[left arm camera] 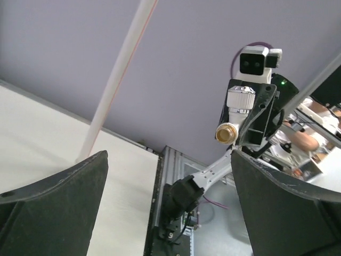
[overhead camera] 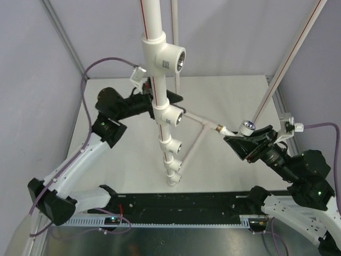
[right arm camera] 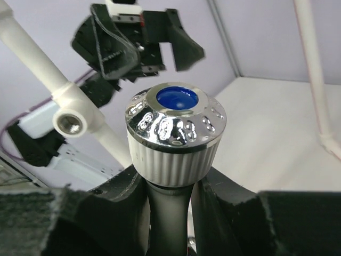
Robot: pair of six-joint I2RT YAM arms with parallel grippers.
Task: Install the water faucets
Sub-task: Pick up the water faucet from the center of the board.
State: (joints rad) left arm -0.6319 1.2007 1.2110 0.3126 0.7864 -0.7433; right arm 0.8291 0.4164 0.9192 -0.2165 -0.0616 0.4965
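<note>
One water faucet, white with a chrome, blue-centred knob and a brass threaded end, is held in my right gripper at the right, brass end pointing left toward the upright white pipe frame. In the right wrist view the fingers are shut on the faucet's body just under the knob. The frame carries several tee sockets facing right. My left gripper sits just behind the frame, open and empty. In the left wrist view it faces the faucet.
A white forked pipe piece lies on the table behind the frame's foot. Thin rods stand upright at the right and back. A black rail runs along the near edge. A tee socket shows left of the knob.
</note>
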